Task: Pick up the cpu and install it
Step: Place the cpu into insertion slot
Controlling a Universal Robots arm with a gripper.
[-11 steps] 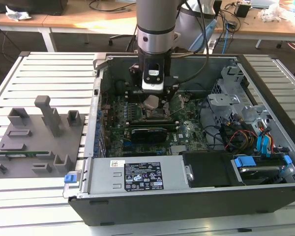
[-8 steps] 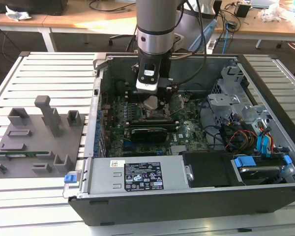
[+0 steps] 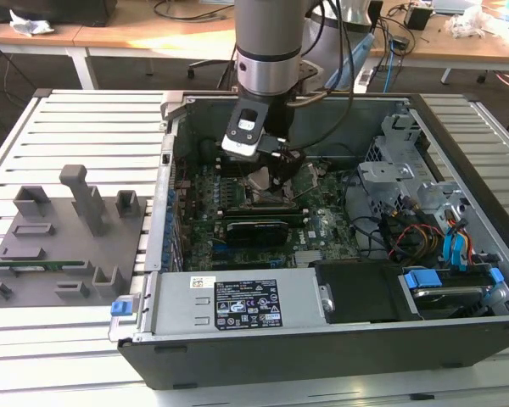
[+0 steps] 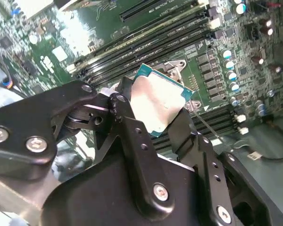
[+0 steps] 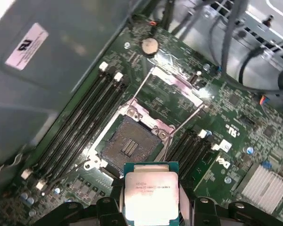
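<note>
**Cpu (image 5: 152,194) held near the open socket (image 5: 129,143)**

You see the gripper (image 4: 155,115) pinching the cpu by two opposite edges, with its silver top tilted. The chip hangs inside the computer case (image 3: 339,360), above the green motherboard (image 5: 226,108). It is close to the socket but not touching it.

My fingers (image 4: 129,125) cover two edges of the cpu (image 4: 160,99); the first wrist view's border crops another edge. Pins in the socket (image 5: 132,146): too fine to judge.
</note>
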